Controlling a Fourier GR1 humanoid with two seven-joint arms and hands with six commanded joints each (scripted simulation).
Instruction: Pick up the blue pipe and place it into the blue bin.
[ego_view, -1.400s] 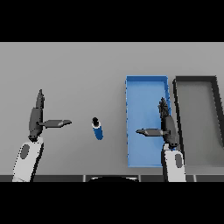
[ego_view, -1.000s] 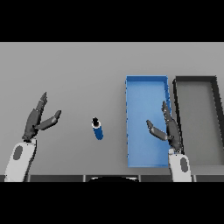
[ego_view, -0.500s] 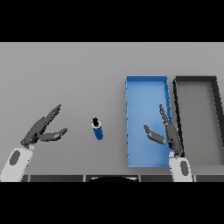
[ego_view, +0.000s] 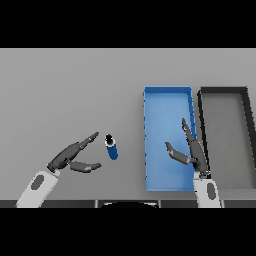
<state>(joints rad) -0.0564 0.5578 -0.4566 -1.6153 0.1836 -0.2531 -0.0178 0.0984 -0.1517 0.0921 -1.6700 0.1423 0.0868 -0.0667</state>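
On the grey bench, left of centre, lies the blue pipe (ego_view: 112, 147), a short, smooth cylinder with a dark open mouth at its far end; its long axis runs roughly toward and away from the robot, tilted a little. It rests free, nothing touching it, well apart from the blue bin (ego_view: 150, 150), which sits to its right.

Just beside the pipe on its left is the left hand (ego_view: 72, 156), fingers stretched out and spread from the thumb, their tips aimed at the pipe's upper end and stopping a little short of it. This hand is clearly the nearer one, and the pipe lies to its right, slightly ahead of the fingertips, so the coming move likely calls for sliding right until fingers and thumb straddle the pipe across its narrow width.

Over the blue bin's right side hangs the right hand (ego_view: 192, 152), fingers straight and relaxed, holding nothing, thumb pointing left.

Both bins are shallow, rectangular trays with thin upright walls and flat floors: the blue one matte and bright, the black bin (ego_view: 201, 107) immediately to its right, dark-rimmed with a grey floor.
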